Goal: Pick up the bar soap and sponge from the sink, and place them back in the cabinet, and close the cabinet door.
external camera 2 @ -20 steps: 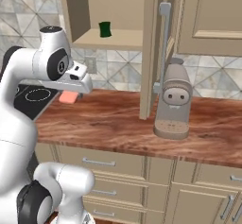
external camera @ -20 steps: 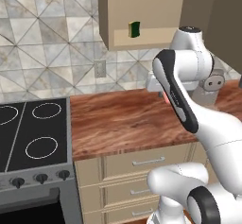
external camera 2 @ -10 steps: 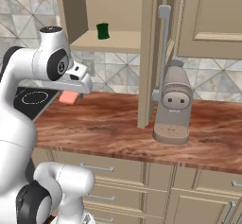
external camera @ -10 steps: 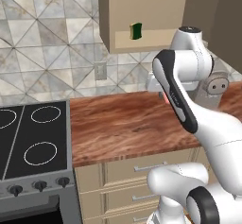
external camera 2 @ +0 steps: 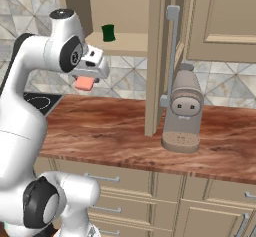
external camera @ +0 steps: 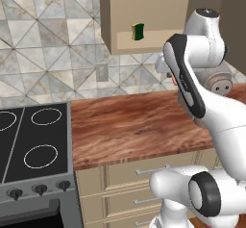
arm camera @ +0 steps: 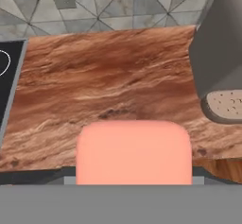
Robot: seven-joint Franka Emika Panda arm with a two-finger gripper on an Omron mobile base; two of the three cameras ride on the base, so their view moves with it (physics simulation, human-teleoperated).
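My gripper (external camera 2: 86, 80) hangs above the wooden counter, below the cabinet opening, shut on the salmon-pink bar soap (external camera 2: 84, 84). In the hand view the bar soap (arm camera: 133, 152) looms large at the bottom, over the counter. The dark green sponge (external camera 2: 108, 32) stands on the shelf inside the beige cabinet (external camera 2: 120, 11), above and right of the gripper; from the left base view the sponge (external camera: 138, 31) shows its yellow edge. The cabinet door (external camera 2: 156, 56) stands open, edge-on, with its silver bar handle (external camera 2: 173, 51). The sink is out of view.
A grey coffee machine (external camera 2: 182, 108) stands on the wooden counter (external camera 2: 110, 126) just right of the open door. A black stove (external camera: 33, 135) lies at the counter's left end. Beige drawers (external camera: 144, 174) run below. A wall outlet (external camera: 101, 71) sits on the tiled backsplash.
The gripper has lifted the bar soap higher above the counter and carried it a little right, toward the cabinet shelf. The sponge and door have not moved.
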